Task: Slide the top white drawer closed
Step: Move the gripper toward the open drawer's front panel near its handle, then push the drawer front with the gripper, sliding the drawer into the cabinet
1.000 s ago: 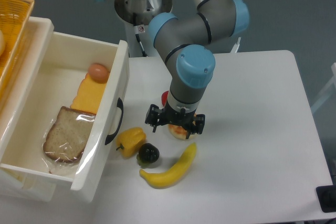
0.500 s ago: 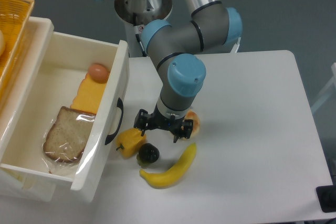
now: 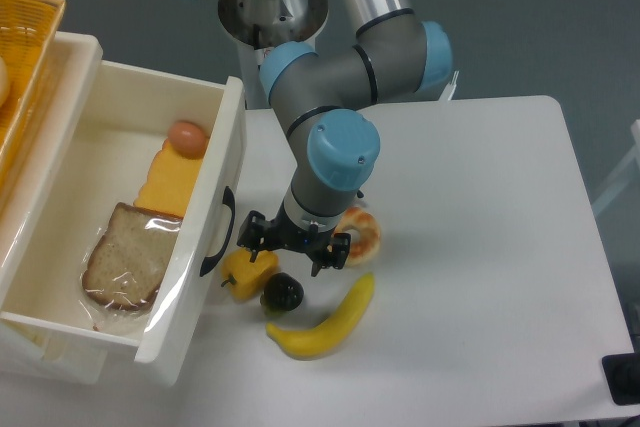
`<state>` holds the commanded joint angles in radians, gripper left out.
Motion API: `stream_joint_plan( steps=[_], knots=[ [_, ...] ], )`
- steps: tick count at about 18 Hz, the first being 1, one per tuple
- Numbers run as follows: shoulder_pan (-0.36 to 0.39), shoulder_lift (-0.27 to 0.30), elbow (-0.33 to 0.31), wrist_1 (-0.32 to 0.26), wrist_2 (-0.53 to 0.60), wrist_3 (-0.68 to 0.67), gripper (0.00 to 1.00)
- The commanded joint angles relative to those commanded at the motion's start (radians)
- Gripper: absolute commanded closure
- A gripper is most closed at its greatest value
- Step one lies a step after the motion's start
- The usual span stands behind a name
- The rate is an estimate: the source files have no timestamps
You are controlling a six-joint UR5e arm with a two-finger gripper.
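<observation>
The top white drawer (image 3: 190, 277) is pulled far out at the left, its panelled front facing right with a black curved handle (image 3: 218, 232). Inside it lie a wrapped bread slice (image 3: 128, 257), a yellow cheese slice (image 3: 172, 180) and a brown egg (image 3: 187, 137). My gripper (image 3: 292, 245) hangs over the table just right of the drawer front, above the yellow pepper (image 3: 246, 270). Its fingers point down and nothing shows between them. The jaws stand wide open.
A yellow wicker basket (image 3: 25, 57) sits on the cabinet at the top left. On the table near the gripper lie a black round fruit (image 3: 282, 293), a banana (image 3: 325, 319) and a doughnut-like ring (image 3: 359, 233). The robot base (image 3: 265, 7) stands behind.
The gripper has moved left across the table toward the drawer front, uncovering the ring-shaped item it stood over. The drawer has not moved.
</observation>
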<state>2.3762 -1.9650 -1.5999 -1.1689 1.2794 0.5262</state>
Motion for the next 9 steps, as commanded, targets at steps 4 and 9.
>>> stream_joint_plan(
  steps=[4, 9],
  knots=[
    [-0.009, 0.006, 0.0, 0.0, -0.014, 0.002, 0.0],
    [-0.035, 0.012, 0.0, 0.0, -0.023, 0.005, 0.0]
  ],
)
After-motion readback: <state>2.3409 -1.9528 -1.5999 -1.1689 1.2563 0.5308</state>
